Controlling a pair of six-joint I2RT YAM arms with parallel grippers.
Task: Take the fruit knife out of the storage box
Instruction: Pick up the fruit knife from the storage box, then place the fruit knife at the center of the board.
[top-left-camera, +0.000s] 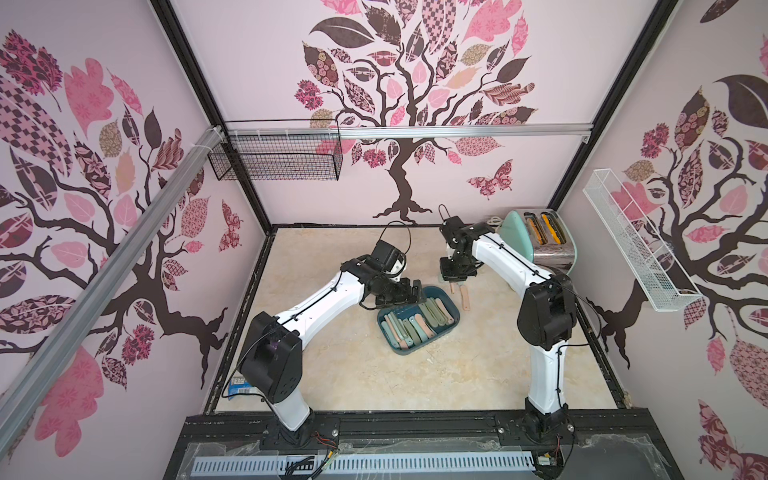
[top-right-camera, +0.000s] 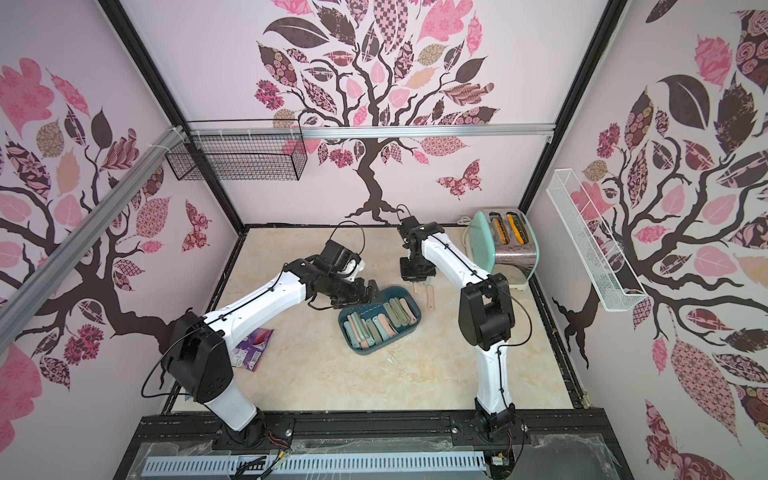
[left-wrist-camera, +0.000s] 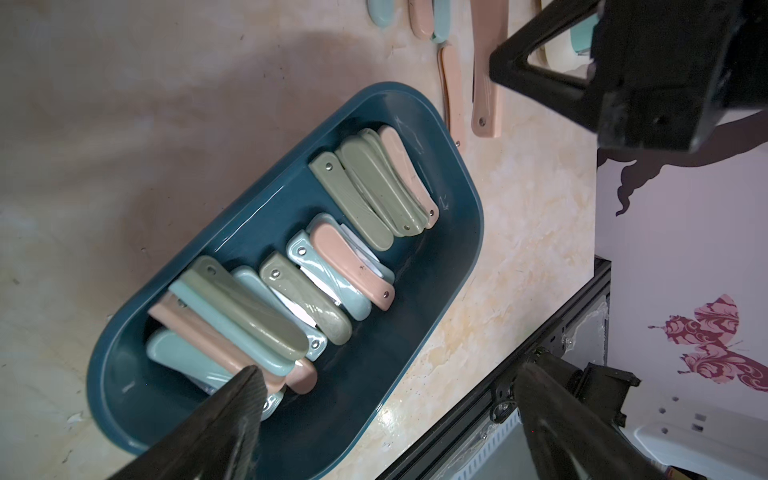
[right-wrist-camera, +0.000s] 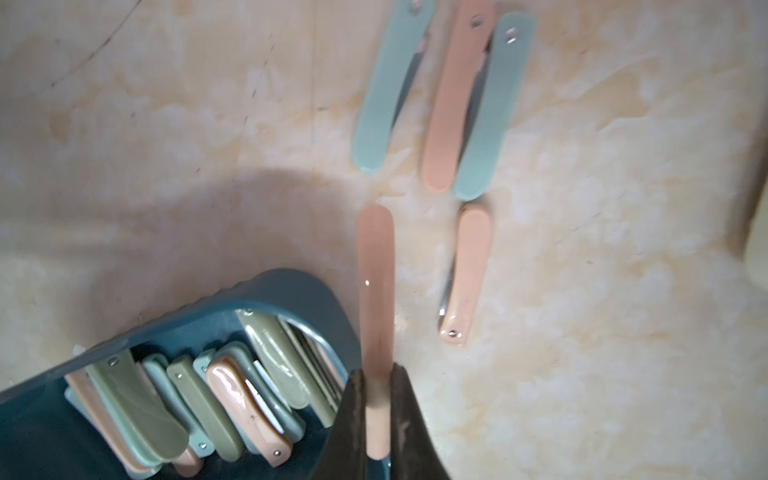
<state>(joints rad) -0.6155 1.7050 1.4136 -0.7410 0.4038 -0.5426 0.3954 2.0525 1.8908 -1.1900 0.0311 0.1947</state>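
The dark teal storage box (top-left-camera: 456, 320) (top-right-camera: 419, 316) lies mid-table and holds several folded fruit knives (left-wrist-camera: 349, 199) in green, teal and pink. My right gripper (right-wrist-camera: 376, 372) is shut on a pink fruit knife (right-wrist-camera: 376, 282). It grips one end, and the knife juts out past the box's far corner (right-wrist-camera: 291, 278) over the table. My left gripper (left-wrist-camera: 392, 368) (top-left-camera: 415, 296) hangs open over the box's other end. One of its fingers (left-wrist-camera: 245, 395) is above the knives and holds nothing.
Several knives lie on the table beyond the box: teal (right-wrist-camera: 386, 91), pink (right-wrist-camera: 457, 99), teal (right-wrist-camera: 492, 108) and pink (right-wrist-camera: 465, 274). A toaster (top-left-camera: 540, 241) stands at the back right. A black wire basket (top-left-camera: 282, 160) and a white one (top-left-camera: 636, 241) hang on the walls. A snack packet (top-right-camera: 251, 347) lies at the left.
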